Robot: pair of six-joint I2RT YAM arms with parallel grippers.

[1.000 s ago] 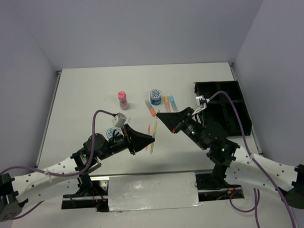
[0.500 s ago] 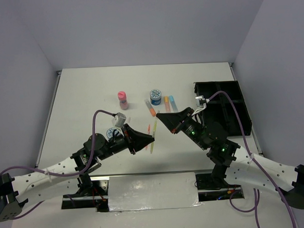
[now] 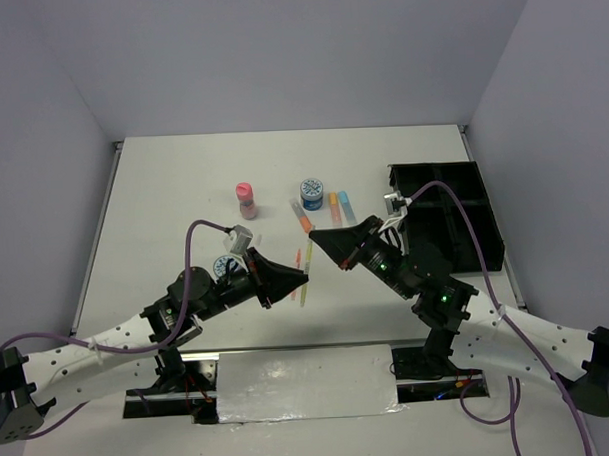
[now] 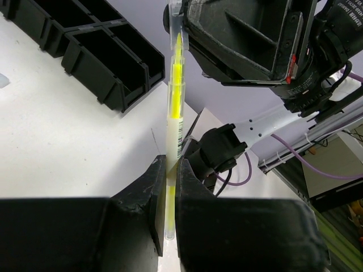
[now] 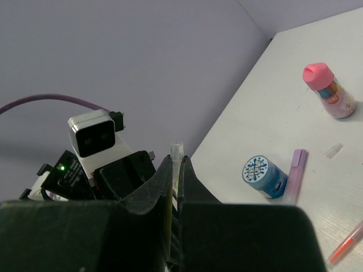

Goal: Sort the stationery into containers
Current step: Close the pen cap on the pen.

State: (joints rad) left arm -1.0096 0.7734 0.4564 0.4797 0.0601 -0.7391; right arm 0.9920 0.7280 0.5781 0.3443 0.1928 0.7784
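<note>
A: How's the yellow pen [image 4: 174, 85] looking in the left claw [image 4: 172, 164]?
B: It's showing clear, glossy plastic w/ a yellow core glowing thru. The claw's fingers [image 4: 156, 192] are reading as matt black plastic.
A: And the tray [image 4: 102, 62] beyond the claw?
B: Black plastic, rims catching a soft sheen. The table [image 4: 57, 141] under it is looking matt white, smooth.
A: Right claw [image 5: 176, 164]?
B: It's showing the same matt black. The tub [image 5: 264, 177] ahead of it is shining glossy blue, and the pink bottle [image 5: 330, 93] further out is looking like smooth plastic.
</note>
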